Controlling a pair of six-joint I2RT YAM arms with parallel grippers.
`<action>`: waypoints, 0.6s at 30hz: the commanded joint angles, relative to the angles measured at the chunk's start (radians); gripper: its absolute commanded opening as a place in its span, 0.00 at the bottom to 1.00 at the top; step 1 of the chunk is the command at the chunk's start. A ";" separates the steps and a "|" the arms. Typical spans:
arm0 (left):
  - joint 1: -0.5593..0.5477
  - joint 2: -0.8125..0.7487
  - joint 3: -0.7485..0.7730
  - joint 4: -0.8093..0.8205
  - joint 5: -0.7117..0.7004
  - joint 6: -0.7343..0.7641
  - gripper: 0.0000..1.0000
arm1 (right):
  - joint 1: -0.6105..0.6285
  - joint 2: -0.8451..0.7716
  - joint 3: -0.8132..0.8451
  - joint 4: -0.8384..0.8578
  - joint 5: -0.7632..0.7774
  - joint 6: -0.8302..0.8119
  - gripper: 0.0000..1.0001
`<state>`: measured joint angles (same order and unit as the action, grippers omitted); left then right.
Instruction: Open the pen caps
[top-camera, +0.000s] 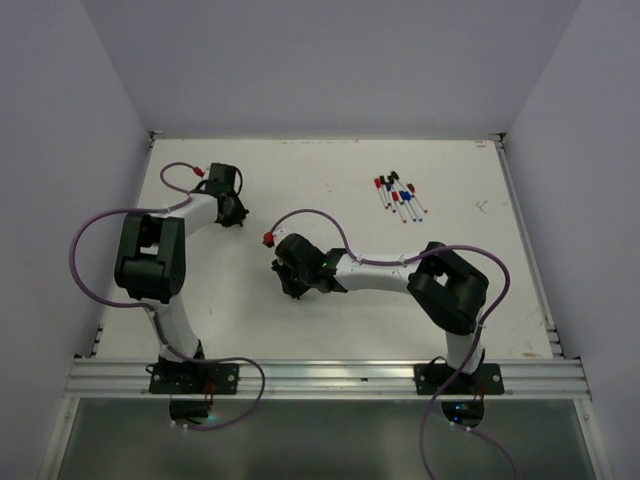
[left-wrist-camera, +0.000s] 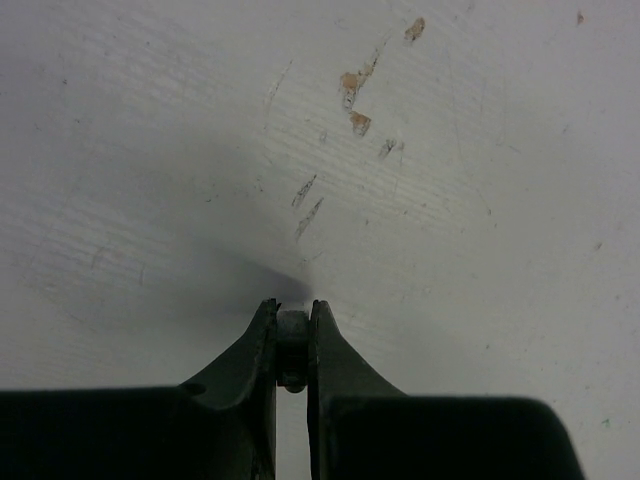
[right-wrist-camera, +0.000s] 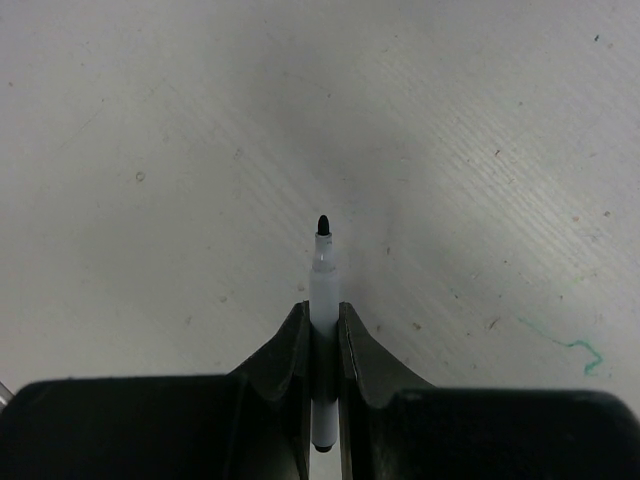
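Two claws held well apart over a white tabletop (top-camera: 300, 180).
The right claw (right-wrist-camera: 322, 318) pinches an uncapped pen (right-wrist-camera: 322, 275) mid-tabletop; the left claw (left-wrist-camera: 292, 325) pinches a dark cap (left-wrist-camera: 291, 345) toward the left edge.

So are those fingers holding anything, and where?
Right fingers pinch an uncapped pen by its barrel, black tip forward. Left fingers pinch a small dark stub by its sides, probably the cap.
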<state>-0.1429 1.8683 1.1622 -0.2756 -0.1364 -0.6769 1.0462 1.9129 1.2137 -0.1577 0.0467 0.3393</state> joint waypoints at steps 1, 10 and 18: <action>0.011 0.015 0.045 -0.016 -0.046 0.037 0.00 | -0.005 0.026 0.029 0.017 -0.022 -0.002 0.00; 0.016 0.026 -0.001 -0.010 -0.078 0.046 0.00 | -0.051 0.035 0.000 0.026 0.005 0.026 0.01; 0.019 0.051 -0.015 0.001 -0.078 0.039 0.00 | -0.052 0.048 0.001 0.010 -0.001 0.007 0.11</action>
<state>-0.1329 1.8870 1.1645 -0.2729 -0.1879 -0.6582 0.9886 1.9446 1.2129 -0.1532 0.0376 0.3546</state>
